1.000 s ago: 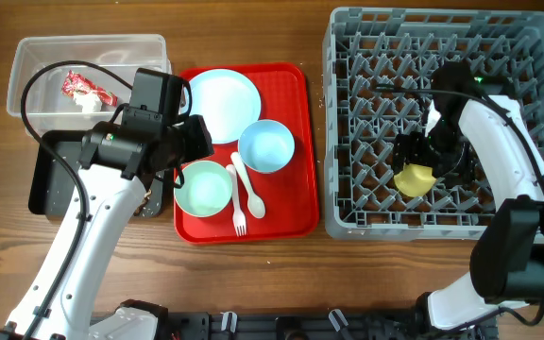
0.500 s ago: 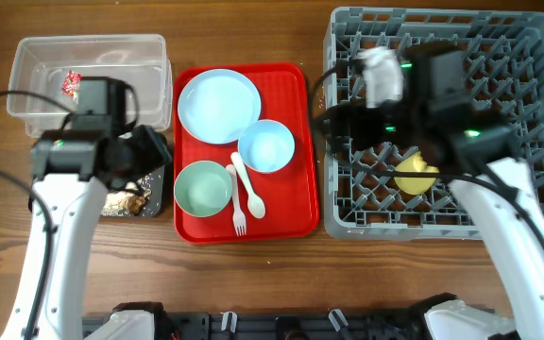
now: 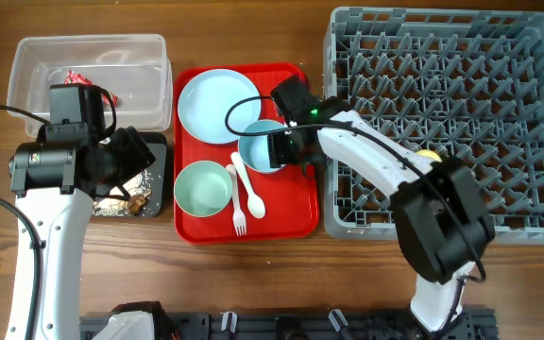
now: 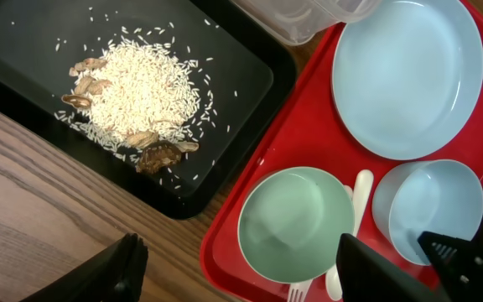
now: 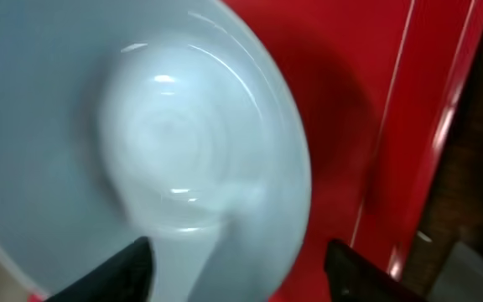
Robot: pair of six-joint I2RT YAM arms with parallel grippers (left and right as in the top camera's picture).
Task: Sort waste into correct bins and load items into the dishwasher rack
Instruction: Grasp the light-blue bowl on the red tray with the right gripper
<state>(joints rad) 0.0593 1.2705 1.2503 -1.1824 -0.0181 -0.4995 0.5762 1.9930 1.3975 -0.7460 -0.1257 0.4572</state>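
Down at the rim of the upright light blue bowl (image 3: 259, 146), the right end effector (image 5: 237, 247) is closing.

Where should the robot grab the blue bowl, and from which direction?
By its rim, from above: the blue bowl sits upright, so one finger can go inside, one outside. Take the rim nearest the rack, since the spoon lies by the far side; the closing right end effector is there.
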